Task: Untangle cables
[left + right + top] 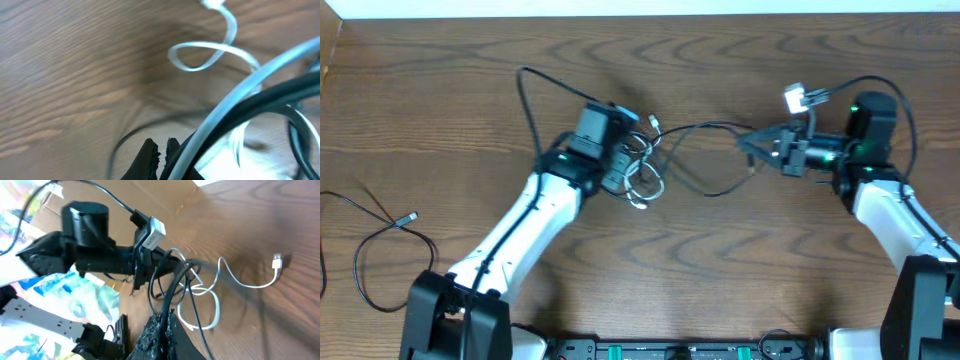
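Find the separate black cord (408, 219) at the far left of the table (770, 260), lying loose and well apart from everything else; treat as already free and leave untouched.

Next, locate the left gripper (623, 165) low over the tangle (642, 170) near the table's centre; read as clenched on the tangle, with cords bunching at its tips in the right wrist view; cannot tell which strand is pinched, since the left wrist view shows only a pale and a dark cord crossing close past the fingertips (150, 150); judge this an anchoring hold, placed so that a pull from the other side opens the loops rather than dragging the whole bundle.

Note the white cord (645, 190) curling out of the tangle's near side, slack, its plug end (276, 261) hanging in the air away from the knot; expect an easy release once the black loops loosen.

Follow the black cord (710, 125) arching rightward from the tangle to the right gripper (752, 143); read as clamped on that black cord, the strand rising straight out of the closed fingers (152, 327) in its own wrist view; judge the grip set well clear of the knot to leave room for drawing the strand out to the right; watch for loops tightening rather than slipping.
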Controlling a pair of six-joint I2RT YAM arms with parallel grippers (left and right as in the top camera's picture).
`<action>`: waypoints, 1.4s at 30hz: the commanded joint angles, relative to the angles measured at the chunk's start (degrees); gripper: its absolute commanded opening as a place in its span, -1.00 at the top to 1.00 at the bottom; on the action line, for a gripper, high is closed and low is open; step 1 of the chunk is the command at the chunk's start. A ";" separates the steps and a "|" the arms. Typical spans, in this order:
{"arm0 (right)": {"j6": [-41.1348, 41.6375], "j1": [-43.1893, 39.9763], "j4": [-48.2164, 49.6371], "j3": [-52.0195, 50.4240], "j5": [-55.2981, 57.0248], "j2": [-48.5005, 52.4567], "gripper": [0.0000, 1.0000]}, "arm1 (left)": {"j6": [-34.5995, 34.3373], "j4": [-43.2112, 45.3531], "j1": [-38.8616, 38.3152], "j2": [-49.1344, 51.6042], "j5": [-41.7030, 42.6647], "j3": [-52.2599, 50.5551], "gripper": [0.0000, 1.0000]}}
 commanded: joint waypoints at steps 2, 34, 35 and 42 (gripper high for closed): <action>-0.26 -2.62 0.13 0.52 -4.31 -0.79 0.98 | -0.46 0.02 0.74 0.44 0.09 -0.07 0.85; -12.11 3.37 -12.07 0.42 3.37 -0.79 -0.37 | -15.23 32.59 0.70 -0.44 56.02 -0.04 0.85; -12.83 3.89 -12.07 0.42 3.37 -0.79 -0.41 | -15.96 32.92 0.70 -0.44 56.41 -0.04 0.85; -14.23 5.95 -11.19 0.42 3.78 -0.79 -0.54 | -16.72 33.16 0.50 -0.44 62.45 -0.04 0.85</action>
